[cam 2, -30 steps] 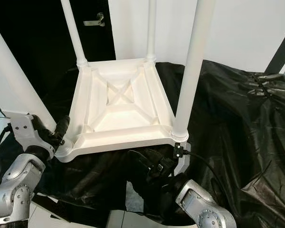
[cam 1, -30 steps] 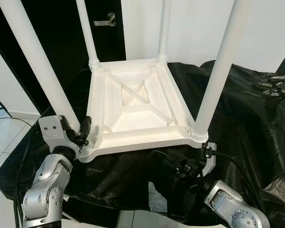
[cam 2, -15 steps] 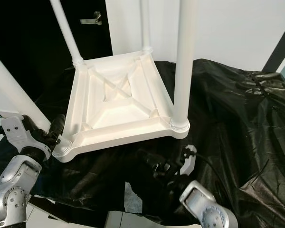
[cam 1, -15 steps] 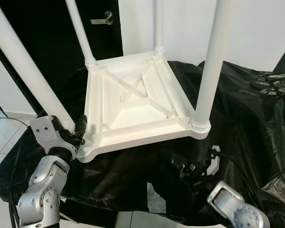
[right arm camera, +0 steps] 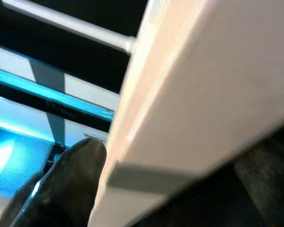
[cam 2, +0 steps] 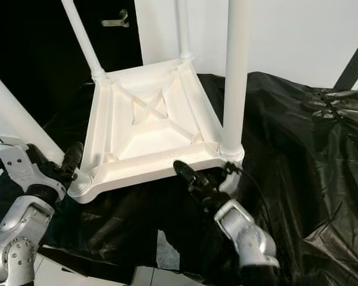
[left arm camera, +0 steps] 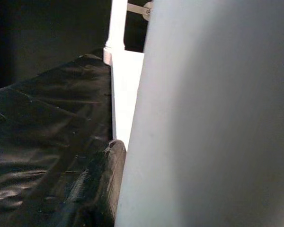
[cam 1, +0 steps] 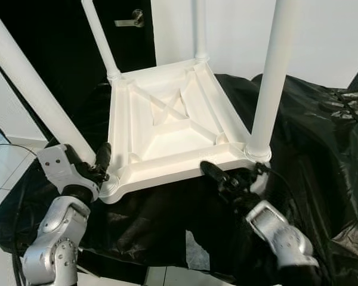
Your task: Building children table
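The white children's table (cam 1: 173, 128) lies upside down on a black sheet (cam 1: 322, 155), its four legs pointing up. The left gripper (cam 1: 101, 164) clamps the base of the 7 o'clock leg (cam 1: 39, 98). The right gripper (cam 1: 218, 174) reaches the front rim near the 5 o'clock leg (cam 1: 271, 83); whether its jaws are apart or clamped, I cannot tell.

The sheet looks slick: a push at the rim could slide the table or twist it against the left hold.

The right wrist view shows one fingertip (right arm camera: 68, 182) tucked beside the rim; the head views also show a finger at the rim.
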You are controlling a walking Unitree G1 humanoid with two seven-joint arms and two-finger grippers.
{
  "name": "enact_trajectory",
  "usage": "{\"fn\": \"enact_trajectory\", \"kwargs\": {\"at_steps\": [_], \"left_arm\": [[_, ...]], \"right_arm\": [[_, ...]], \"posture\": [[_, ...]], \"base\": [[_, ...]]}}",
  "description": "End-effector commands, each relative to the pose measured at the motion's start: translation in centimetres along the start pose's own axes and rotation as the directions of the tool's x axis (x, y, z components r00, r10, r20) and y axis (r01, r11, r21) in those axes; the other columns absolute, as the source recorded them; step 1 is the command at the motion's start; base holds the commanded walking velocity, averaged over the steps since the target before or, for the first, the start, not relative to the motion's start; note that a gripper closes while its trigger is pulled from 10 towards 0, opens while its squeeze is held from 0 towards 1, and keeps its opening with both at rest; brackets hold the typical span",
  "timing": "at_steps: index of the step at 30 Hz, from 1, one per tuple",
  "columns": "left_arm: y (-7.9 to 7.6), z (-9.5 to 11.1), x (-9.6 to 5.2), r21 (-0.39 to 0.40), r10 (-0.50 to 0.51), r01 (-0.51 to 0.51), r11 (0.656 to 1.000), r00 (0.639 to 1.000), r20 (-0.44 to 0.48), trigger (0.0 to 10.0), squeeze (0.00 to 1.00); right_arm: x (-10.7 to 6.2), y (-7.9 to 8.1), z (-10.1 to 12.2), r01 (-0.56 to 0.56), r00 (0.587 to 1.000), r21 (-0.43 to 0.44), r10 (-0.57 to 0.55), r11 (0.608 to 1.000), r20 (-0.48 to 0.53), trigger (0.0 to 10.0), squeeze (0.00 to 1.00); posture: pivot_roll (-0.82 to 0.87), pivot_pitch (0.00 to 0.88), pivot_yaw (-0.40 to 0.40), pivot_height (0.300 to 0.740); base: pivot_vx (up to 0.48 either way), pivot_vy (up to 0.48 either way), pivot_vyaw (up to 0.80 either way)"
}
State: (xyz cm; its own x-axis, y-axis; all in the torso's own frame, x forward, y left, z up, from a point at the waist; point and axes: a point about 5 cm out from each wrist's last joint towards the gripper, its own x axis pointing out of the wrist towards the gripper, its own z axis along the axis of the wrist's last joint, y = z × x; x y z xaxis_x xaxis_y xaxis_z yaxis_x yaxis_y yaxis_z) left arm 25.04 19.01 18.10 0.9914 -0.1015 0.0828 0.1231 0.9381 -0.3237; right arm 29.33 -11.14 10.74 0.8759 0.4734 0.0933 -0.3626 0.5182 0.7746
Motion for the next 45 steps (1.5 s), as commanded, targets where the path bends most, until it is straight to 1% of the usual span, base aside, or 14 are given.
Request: {"fn": "enact_trajectory", "kwargs": {"at_steps": [1, 3, 6, 7, 9, 17, 18, 19, 21, 22, 23, 24, 25, 45], "left_arm": [[-1.6, 0.5, 0.0, -0.083, -0.092, 0.095, 0.992, 0.995, 0.039, 0.0, 0.00], [-1.9, 0.6, 0.0, -0.091, -0.094, 0.098, 0.991, 0.995, 0.041, 0.0, 0.00], [-2.8, 0.7, 0.1, -0.108, -0.108, 0.113, 0.988, 0.993, 0.049, 0.0, 0.00], [-2.8, 0.7, 0.1, -0.108, -0.108, 0.113, 0.988, 0.993, 0.049, 0.0, 0.00], [-3.1, 0.7, 0.1, -0.111, -0.117, 0.121, 0.986, 0.992, 0.048, 0.0, 0.00], [-3.4, 0.5, -0.1, -0.109, -0.117, 0.121, 0.987, 0.992, 0.036, 0.0, 0.00], [-3.4, 0.5, -0.1, -0.109, -0.117, 0.121, 0.987, 0.992, 0.036, 0.0, 0.00], [-3.5, 0.5, -0.2, -0.108, -0.115, 0.118, 0.987, 0.993, 0.035, 0.0, 0.00], [-3.5, 0.5, -0.2, -0.113, -0.113, 0.116, 0.987, 0.993, 0.036, 0.0, 0.00], [-3.5, 0.5, -0.2, -0.113, -0.113, 0.116, 0.987, 0.993, 0.036, 0.0, 0.00], [-3.6, 0.4, -0.2, -0.113, -0.112, 0.115, 0.987, 0.993, 0.036, 0.0, 0.00], [-3.6, 0.4, -0.2, -0.117, -0.111, 0.114, 0.987, 0.993, 0.035, 0.0, 0.00], [-3.7, 0.4, -0.2, -0.117, -0.112, 0.115, 0.986, 0.993, 0.036, 0.0, 0.00], [-4.0, 0.4, -0.2, -0.121, -0.109, 0.113, 0.986, 0.993, 0.038, 0.0, 0.00]], "right_arm": [[0.2, -0.5, -0.1, 0.014, 1.000, 0.006, -0.014, 1.000, 0.008, 10.0, 0.00], [0.9, -0.5, -0.2, 0.002, 1.000, 0.019, -0.003, 1.000, 0.018, 10.0, 0.00], [2.9, 0.1, -0.4, -0.032, 0.997, 0.076, 0.027, 0.997, 0.069, 10.0, 0.00], [2.9, 0.1, -0.4, -0.032, 0.997, 0.076, 0.027, 0.997, 0.069, 10.0, 0.00], [3.9, 0.6, -0.5, -0.052, 0.995, 0.122, 0.040, 0.991, 0.094, 10.0, 0.00], [6.3, 1.9, 0.0, -0.098, 0.985, 0.175, 0.070, 0.980, 0.158, 10.0, 0.00], [6.3, 1.9, 0.0, -0.098, 0.985, 0.175, 0.070, 0.980, 0.158, 10.0, 0.00], [6.6, 2.0, 0.2, -0.099, 0.983, 0.186, 0.067, 0.978, 0.172, 8.9, 0.00], [6.8, 2.1, 0.4, -0.105, 0.980, 0.193, 0.069, 0.976, 0.184, 8.5, 0.00], [6.8, 2.1, 0.4, -0.105, 0.980, 0.193, 0.069, 0.976, 0.184, 8.5, 0.00], [6.9, 2.1, 0.6, -0.109, 0.979, 0.195, 0.071, 0.975, 0.191, 9.1, 0.00], [7.0, 2.1, 0.7, -0.115, 0.978, 0.195, 0.076, 0.974, 0.194, 9.0, 0.00], [7.1, 2.1, 0.6, -0.119, 0.977, 0.188, 0.082, 0.975, 0.195, 10.0, 0.00], [7.4, 1.5, 0.4, -0.128, 0.976, 0.209, 0.086, 0.969, 0.199, 10.0, 0.00]], "posture": [[0.19, 0.000, -0.037, 0.740], [0.20, 0.000, -0.037, 0.740], [0.22, 0.000, -0.037, 0.740], [0.22, 0.000, -0.037, 0.740], [0.22, 0.000, -0.037, 0.740], [0.23, 0.000, -0.040, 0.740], [0.23, 0.000, -0.040, 0.740], [0.23, 0.000, -0.042, 0.740], [0.23, 0.000, -0.046, 0.740], [0.23, 0.000, -0.046, 0.740], [0.23, 0.000, -0.046, 0.740], [0.23, 0.000, -0.047, 0.740], [0.23, 0.000, -0.047, 0.740], [0.23, 0.000, -0.055, 0.740]], "base": [[0.000, 0.000, 0.00], [0.000, 0.000, 0.00], [0.000, 0.000, 0.00], [0.000, 0.000, 0.00], [0.000, 0.000, 0.00], [0.000, 0.000, 0.00], [0.000, 0.000, 0.00], [0.000, 0.000, 0.00], [0.000, 0.000, 0.00], [0.000, 0.000, 0.00], [0.000, 0.000, 0.00], [0.000, 0.000, 0.00], [0.000, 0.000, 0.00], [0.000, 0.000, 0.00]]}}
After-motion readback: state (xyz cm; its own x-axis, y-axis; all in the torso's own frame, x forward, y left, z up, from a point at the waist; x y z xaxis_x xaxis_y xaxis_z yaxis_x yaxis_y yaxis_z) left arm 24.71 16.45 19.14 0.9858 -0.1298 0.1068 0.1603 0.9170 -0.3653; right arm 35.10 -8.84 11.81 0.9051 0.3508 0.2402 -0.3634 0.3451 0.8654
